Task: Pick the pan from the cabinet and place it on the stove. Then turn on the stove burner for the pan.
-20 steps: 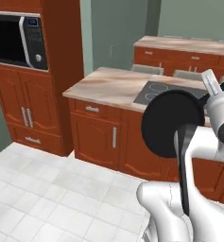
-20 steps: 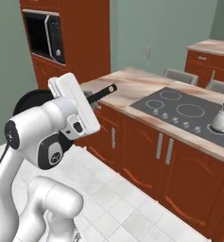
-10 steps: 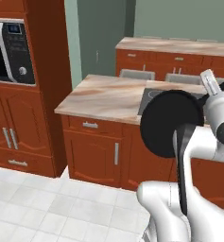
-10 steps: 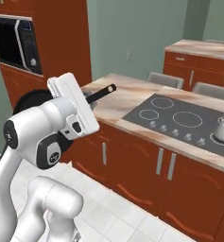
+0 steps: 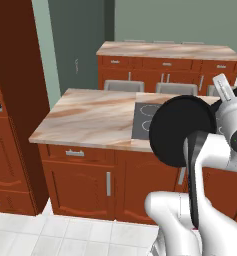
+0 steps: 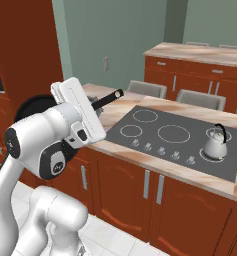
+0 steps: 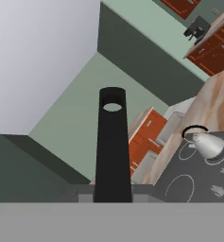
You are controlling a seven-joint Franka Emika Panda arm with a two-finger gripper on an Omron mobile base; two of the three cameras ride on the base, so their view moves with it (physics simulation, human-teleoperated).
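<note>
Fingers clamped the handle of the pan [image 5: 182,131], which was carried on edge beside the arm, well short of the stove [image 6: 180,138]. Likely risks: the pan swinging, clipping the surface [image 5: 95,117] edge, or striking the kettle [image 6: 214,144].

No legible text, label, brand, number or sign appears on any surface in these views.

Green walls [image 5: 85,30], apparently white-tiled floor [image 5: 65,235]
</note>
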